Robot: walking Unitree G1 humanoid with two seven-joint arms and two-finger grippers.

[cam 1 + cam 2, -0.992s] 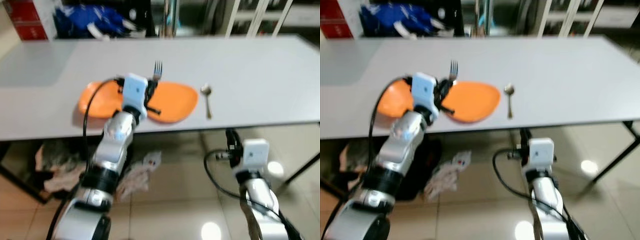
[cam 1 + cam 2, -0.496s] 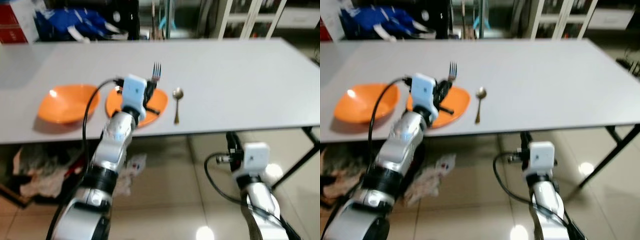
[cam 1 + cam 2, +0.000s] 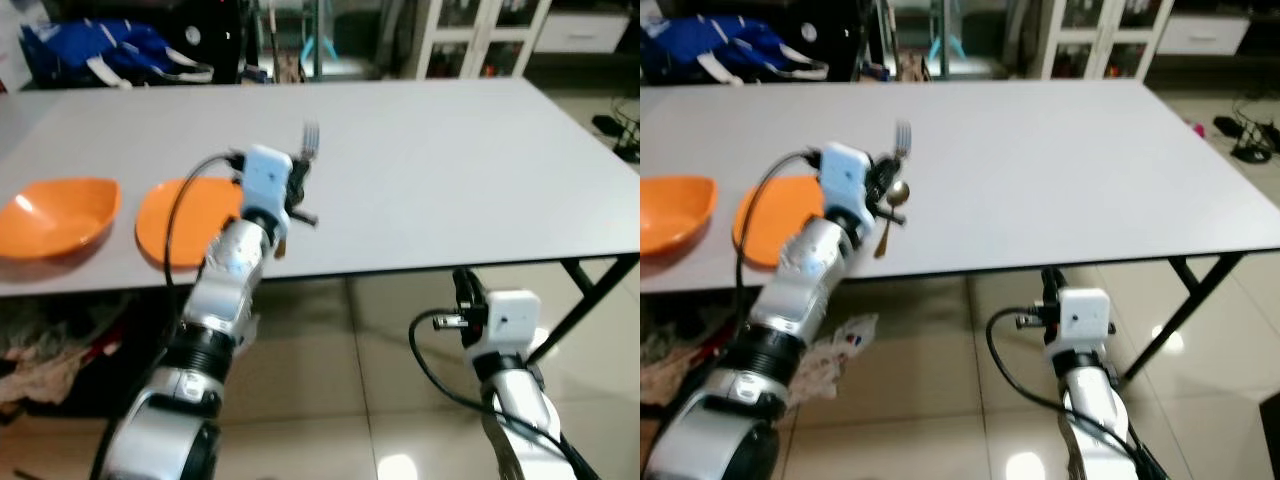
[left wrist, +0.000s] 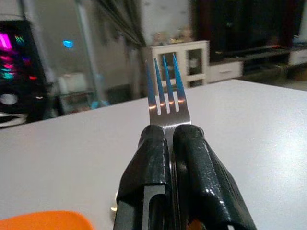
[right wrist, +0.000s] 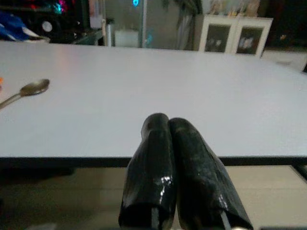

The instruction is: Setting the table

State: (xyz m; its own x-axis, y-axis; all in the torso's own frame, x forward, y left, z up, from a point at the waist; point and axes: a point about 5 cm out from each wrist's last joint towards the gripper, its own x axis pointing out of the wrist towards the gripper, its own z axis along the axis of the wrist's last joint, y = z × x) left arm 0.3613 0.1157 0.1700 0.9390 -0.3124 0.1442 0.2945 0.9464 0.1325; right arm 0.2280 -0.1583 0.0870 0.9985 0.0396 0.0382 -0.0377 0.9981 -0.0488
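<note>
No text, label, brand, number or sign can be read anywhere. The glowing lights seen in the left wrist view are too blurred for anything to be made out.

On the table [image 3: 450, 170], the bowl [image 3: 55, 215] lies left of the plate [image 3: 185, 215], the spoon [image 3: 888, 215] right.

A shiny metal fork [image 4: 166, 103], glossy orange plastic plate [image 3: 185, 218], matt grey table [image 3: 450, 170].

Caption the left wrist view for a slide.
Left gripper clamps a fork, tines up, over the white table.
</note>
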